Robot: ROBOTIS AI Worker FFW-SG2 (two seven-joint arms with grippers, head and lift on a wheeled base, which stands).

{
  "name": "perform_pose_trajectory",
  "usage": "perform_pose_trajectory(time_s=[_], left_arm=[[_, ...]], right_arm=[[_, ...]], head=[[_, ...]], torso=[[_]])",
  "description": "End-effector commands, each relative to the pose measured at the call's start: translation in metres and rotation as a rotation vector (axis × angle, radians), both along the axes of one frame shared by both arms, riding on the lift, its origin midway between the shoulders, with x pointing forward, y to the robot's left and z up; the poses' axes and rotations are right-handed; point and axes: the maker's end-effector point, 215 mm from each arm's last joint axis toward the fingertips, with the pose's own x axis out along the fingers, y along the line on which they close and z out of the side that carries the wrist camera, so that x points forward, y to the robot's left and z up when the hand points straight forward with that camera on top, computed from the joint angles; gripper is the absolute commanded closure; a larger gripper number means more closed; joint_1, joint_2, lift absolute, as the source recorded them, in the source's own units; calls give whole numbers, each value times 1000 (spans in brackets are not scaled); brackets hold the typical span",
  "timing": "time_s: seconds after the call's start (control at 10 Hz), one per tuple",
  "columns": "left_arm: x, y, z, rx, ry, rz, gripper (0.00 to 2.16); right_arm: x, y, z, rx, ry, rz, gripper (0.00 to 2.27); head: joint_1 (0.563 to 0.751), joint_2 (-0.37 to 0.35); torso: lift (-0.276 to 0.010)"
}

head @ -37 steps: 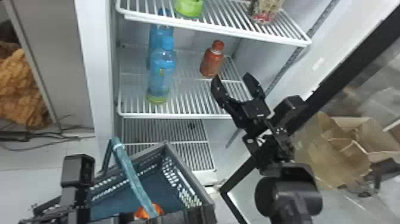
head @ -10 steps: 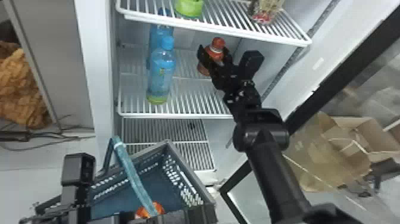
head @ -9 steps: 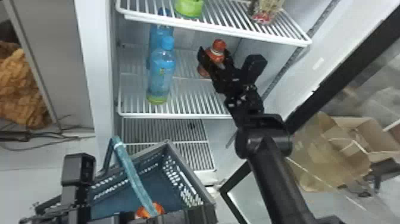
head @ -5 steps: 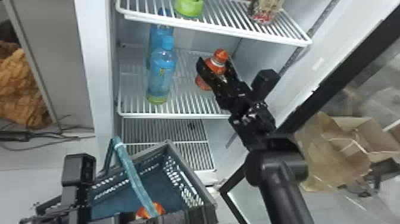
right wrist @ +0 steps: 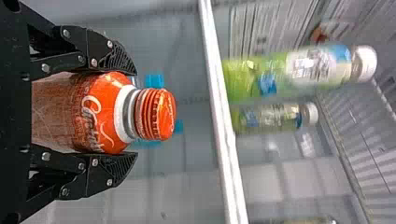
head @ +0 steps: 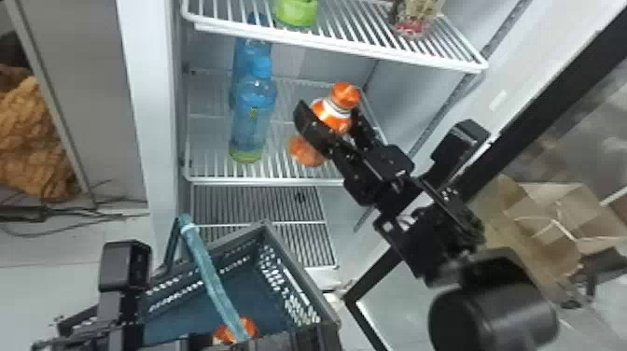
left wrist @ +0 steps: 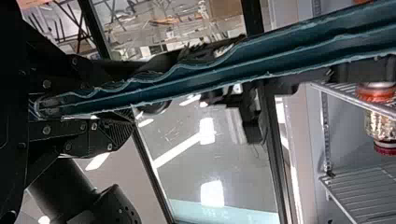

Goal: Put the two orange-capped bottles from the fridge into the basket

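At the lower left of the head view my left gripper is beside the blue basket. In the left wrist view my left gripper is shut on the teal basket handle. My right gripper is inside the fridge, its fingers around the orange-capped bottle, which leans over the middle shelf. The right wrist view has my right gripper shut on that bottle, its cap beyond the fingertips. An orange-topped item lies in the basket, partly behind the handle.
Two blue bottles stand on the left of the middle shelf. The upper shelf holds a green-bottomed bottle and another bottle. The open fridge door borders the right arm.
My right gripper went from open, off the bottle, to shut on it. The bottle has since shifted toward the shelf front and now tilts. The left arm and basket look unmoved.
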Motion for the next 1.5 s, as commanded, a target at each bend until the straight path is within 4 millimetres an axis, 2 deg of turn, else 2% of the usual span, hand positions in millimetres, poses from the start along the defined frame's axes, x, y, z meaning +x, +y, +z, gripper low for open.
perform_pose_trajectory(time_s=[0.0, 0.5, 0.7, 1.0, 1.2, 1.4], left_arm=[[0, 0, 0, -1, 1, 1, 1164], [1, 1, -1, 0, 1, 5, 1164], [0, 1, -1, -1, 4, 5, 1164], [1, 1, -1, 0, 3, 8, 1164], [1, 1, -1, 2, 3, 8, 1164], [2, 1, -2, 4, 2, 8, 1164]], right_arm=[[-38, 29, 2, 21, 83, 75, 841], [-110, 83, -53, 23, 403, 264, 837], [-138, 80, -71, -39, 532, 280, 837], [-148, 82, -77, -47, 568, 289, 725], [-146, 82, -75, -49, 561, 289, 354], [-143, 81, -70, -45, 544, 286, 205]], head=[[695, -350], [695, -350], [695, -349], [695, -350], [695, -350], [695, -350]], torso=[[-235], [-235], [-235], [-235], [-235], [-235]])
